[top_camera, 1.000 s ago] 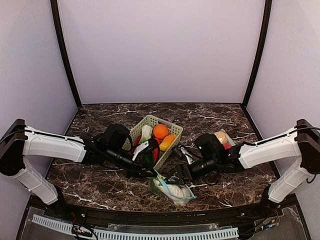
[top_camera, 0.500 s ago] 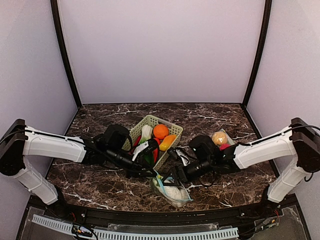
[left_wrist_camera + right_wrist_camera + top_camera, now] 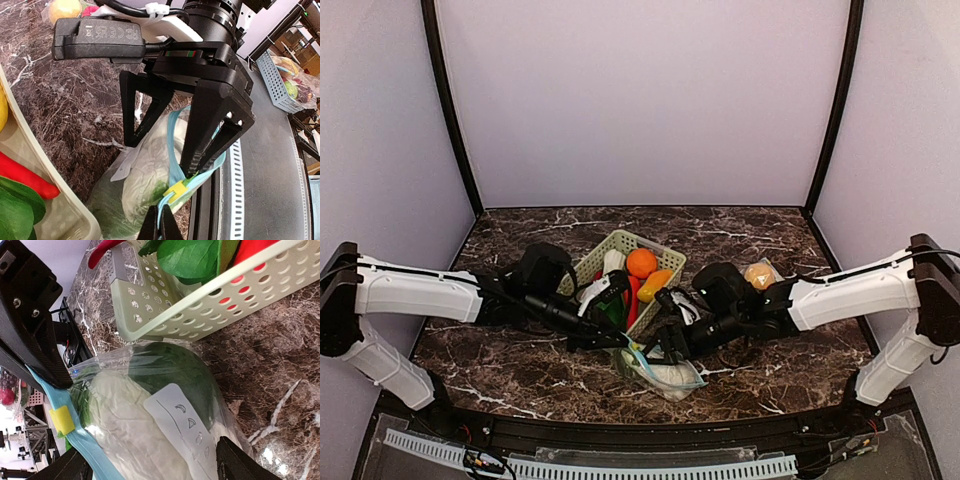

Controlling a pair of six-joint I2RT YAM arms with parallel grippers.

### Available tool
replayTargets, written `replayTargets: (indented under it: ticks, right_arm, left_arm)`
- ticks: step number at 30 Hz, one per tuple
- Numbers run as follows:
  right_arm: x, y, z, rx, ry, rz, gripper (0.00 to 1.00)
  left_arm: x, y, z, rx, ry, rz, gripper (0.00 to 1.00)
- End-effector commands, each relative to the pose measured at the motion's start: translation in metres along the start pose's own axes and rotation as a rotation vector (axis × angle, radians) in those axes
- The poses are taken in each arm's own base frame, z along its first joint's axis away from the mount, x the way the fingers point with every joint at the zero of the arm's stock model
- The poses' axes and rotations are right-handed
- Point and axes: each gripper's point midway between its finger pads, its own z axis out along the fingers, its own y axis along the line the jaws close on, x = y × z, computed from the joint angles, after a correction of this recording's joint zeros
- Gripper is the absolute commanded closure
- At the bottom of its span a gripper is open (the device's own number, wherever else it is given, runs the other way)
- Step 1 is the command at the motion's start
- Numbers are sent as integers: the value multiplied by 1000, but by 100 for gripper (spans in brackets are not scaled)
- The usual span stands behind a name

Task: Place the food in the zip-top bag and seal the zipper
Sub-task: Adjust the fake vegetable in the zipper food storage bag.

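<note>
**Top view.** The zip-top bag [image 3: 668, 376] lies at the near middle of the table [image 3: 520, 370], just in front of the basket [image 3: 603, 252], where an orange [image 3: 641, 262] sits. The left gripper [image 3: 625, 343] and right gripper [image 3: 669, 341] meet over the bag's mouth.

**Left wrist.** The left gripper [image 3: 160, 228] is clenched on the blue zipper strip [image 3: 174, 165], beside the yellow slider [image 3: 177, 189]. Opposite, the right gripper [image 3: 162, 155] hangs released.

**Right wrist.** The right gripper [image 3: 160, 468], its jaws spread, straddles the bag holding leafy greens [image 3: 170, 365] and white radish [image 3: 125, 412].

To seal well, the left pinch should probably hold the strip taut while the right closes at the slider and runs along the track, with the contents kept below it.
</note>
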Motion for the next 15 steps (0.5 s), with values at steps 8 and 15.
replayTargets:
  ticks: [8, 15]
  right_arm:
    - [19, -60, 2, 258, 45, 75, 20]
    - [-4, -6, -28, 88, -37, -97, 15]
  left_arm:
    - [-49, -37, -27, 123, -143, 108, 99]
    - [-32, -29, -19, 116, -108, 68, 99]
